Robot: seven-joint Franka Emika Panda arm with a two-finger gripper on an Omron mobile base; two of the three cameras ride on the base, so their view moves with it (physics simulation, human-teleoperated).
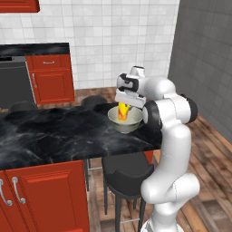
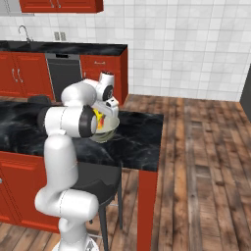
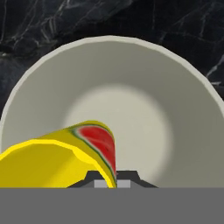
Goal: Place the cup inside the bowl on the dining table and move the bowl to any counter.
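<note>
Mostly hidden behind the cup (image 3: 61, 159), the hand (image 3: 113, 177) pinches its rim above the bowl (image 3: 175, 87); fingertips barely show.

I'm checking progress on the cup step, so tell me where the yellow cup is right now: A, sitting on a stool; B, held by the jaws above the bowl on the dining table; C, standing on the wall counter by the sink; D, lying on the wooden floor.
B: the cup hangs tilted in the shut gripper right over the open bowl, which rests on the dining table.
</note>
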